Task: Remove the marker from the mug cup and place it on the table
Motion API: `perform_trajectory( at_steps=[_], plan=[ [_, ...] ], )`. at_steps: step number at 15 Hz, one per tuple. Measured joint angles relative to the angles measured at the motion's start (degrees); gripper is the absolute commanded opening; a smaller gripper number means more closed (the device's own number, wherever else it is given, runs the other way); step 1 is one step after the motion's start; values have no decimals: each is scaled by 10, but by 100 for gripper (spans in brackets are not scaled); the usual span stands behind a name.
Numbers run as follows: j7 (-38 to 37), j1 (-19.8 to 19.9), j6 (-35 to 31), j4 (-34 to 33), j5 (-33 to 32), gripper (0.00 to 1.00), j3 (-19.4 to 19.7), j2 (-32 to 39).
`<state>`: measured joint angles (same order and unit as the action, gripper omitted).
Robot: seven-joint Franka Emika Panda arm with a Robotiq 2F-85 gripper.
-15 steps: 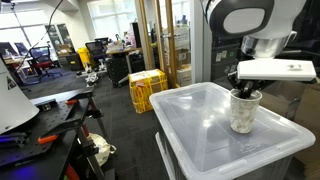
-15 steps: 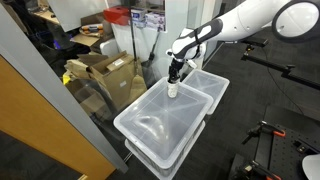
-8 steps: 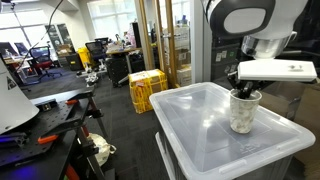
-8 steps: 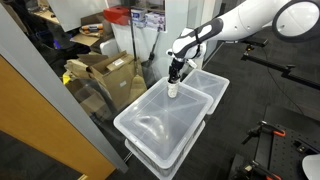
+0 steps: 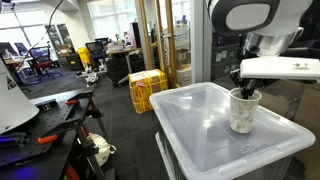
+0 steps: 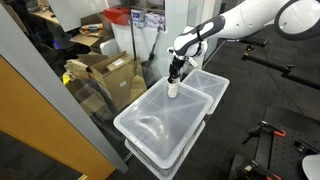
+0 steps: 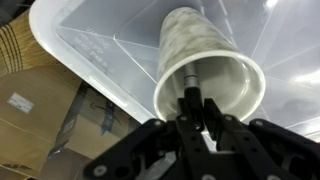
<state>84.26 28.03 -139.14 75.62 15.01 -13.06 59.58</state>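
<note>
The speckled cream mug cup [image 5: 241, 112] stands upright on the translucent plastic bin top, the table [image 5: 195, 130], near its far side; it also shows in an exterior view [image 6: 173, 90] and in the wrist view [image 7: 195, 50]. My gripper [image 7: 190, 110] hangs right over the cup's mouth and is shut on the silver-grey marker [image 7: 188, 84], whose lower end still reaches inside the cup. In both exterior views the gripper [image 5: 247, 93] [image 6: 175, 76] sits just above the cup rim and the marker is hard to make out.
A second bin [image 6: 210, 85] stands beside the table. Cardboard boxes [image 6: 100, 72] sit on the floor nearby. A dark workbench [image 5: 40, 125] with tools, yellow crates [image 5: 147, 88] and a glass partition [image 6: 40, 110] surround the area.
The gripper has shifted slightly sideways and up above the cup; the cup has not moved.
</note>
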Motion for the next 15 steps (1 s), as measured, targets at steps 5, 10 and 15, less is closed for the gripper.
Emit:
perform_trajectory(
  at_steps=[5,10,15],
  plan=[
    [4,9,0,8,9,5,-8,-16],
    [37,20,0,43,38,5,-16,-52],
    [57,24,-2,108,69,5,-16,-113]
  ],
)
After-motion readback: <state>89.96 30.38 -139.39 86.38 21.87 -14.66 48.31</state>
